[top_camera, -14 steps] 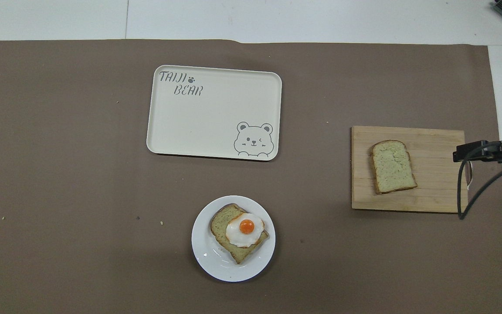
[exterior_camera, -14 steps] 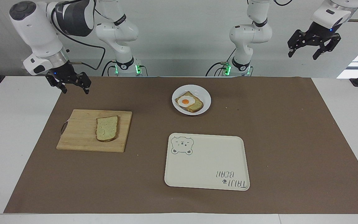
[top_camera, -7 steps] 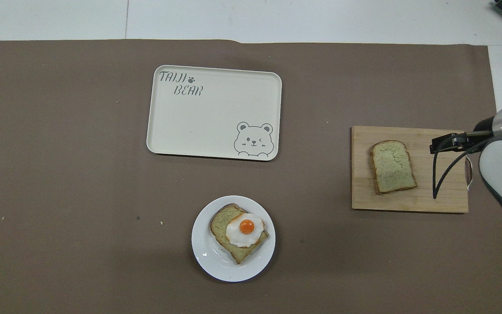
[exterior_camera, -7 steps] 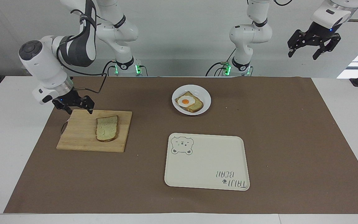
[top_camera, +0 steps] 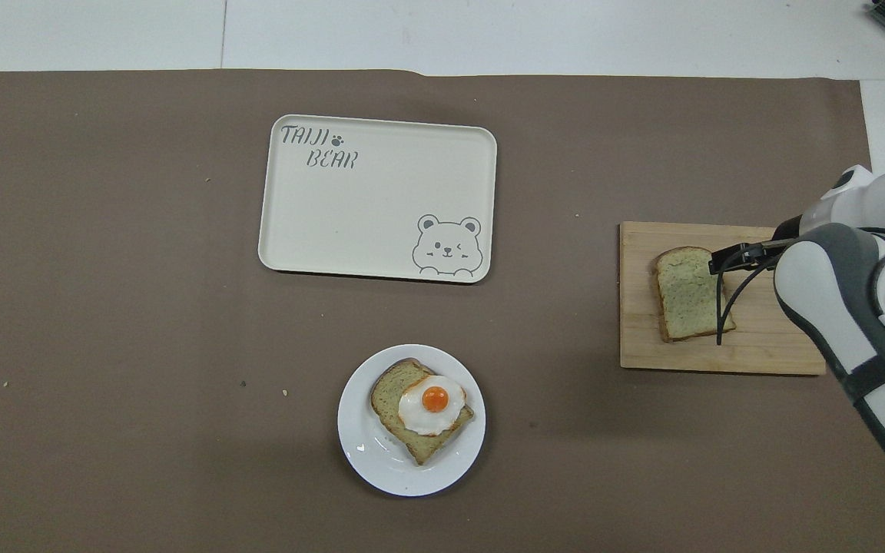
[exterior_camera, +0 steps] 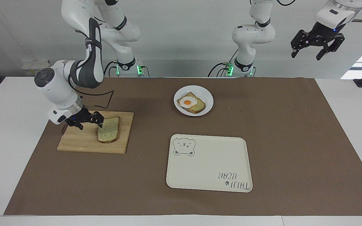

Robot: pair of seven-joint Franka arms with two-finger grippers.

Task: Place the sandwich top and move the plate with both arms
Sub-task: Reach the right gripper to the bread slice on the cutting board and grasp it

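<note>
While my overhead view shows it at the right, the facing view's left shows the right gripper (exterior_camera: 90,121), fingers spread, beside the pale speckled bread slice (exterior_camera: 108,129) on the wooden board (exterior_camera: 80,142); the left gripper (exterior_camera: 317,45) hangs spread, upper right.

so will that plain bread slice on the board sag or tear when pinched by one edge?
The sandwich top looks thin and flat on the cutting board, so probably light, and it may sag. Its crumb looks porous, so a hard pinch could dent it; the brown crust is likely firmer.
</note>
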